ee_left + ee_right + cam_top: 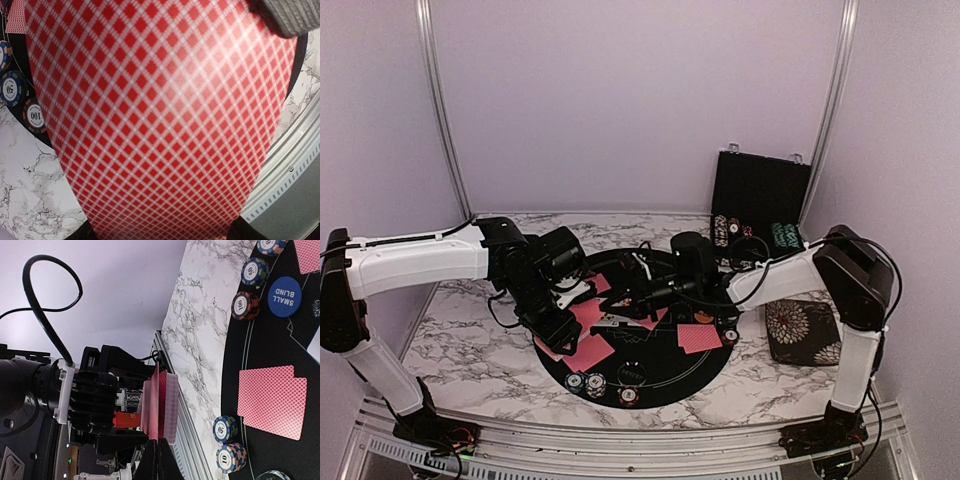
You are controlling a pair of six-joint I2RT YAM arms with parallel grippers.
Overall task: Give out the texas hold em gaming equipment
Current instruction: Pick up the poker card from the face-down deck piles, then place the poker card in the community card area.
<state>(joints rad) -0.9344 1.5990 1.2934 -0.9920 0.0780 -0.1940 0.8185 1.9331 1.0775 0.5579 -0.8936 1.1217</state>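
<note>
The right pincer (160,460) is clenched, it seems on one red-backed card (159,405) — this stands straight ahead of its tips, long axis along them, against the deck (171,407) grasped by the left pincer (147,412).

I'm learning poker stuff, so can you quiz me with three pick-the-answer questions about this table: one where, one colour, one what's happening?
1. Where is the open black chip case?
A) back right of the table
B) on the round mat
C) front left corner

2. What colour is the SMALL BLIND button?
A) orange
B) blue
C) green

3. What is the left gripper doing?
A) hanging open, empty
B) pinching one chip
C) holding a deck of red-backed cards

Answers:
1 A, it stands at the back by the right wall.
2 B, white letters on blue.
3 C, the right wrist view shows the deck edge-on in its grip.
</note>
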